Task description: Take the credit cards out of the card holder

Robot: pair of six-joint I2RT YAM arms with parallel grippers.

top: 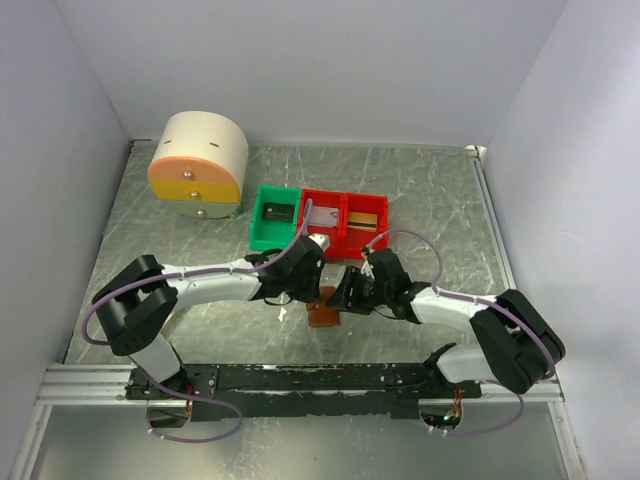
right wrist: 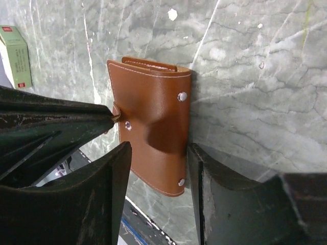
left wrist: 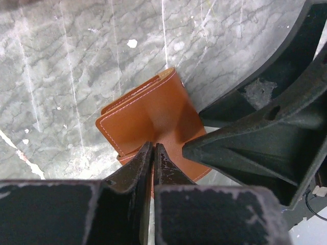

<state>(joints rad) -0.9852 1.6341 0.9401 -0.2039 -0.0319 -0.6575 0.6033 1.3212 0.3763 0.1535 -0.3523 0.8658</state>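
Grey marbled table (top: pixel 430 200) under white walls carries the closed brown card holder (right wrist: pixel 153 102). We see it lying between the two arms, on the near side of the red bin (top: pixel 345 215) and the green bin (top: pixel 275 215). We find the left gripper (left wrist: pixel 153 149) clenched on the small tab (right wrist: pixel 116 111) at the holder's edge. Our right gripper (right wrist: pixel 158 149) stands released, one finger on each side of the holder. Whether those fingers touch it we cannot tell.

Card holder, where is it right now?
Top view, centre: the card holder lies between the left gripper and the right gripper, just below the red bin.
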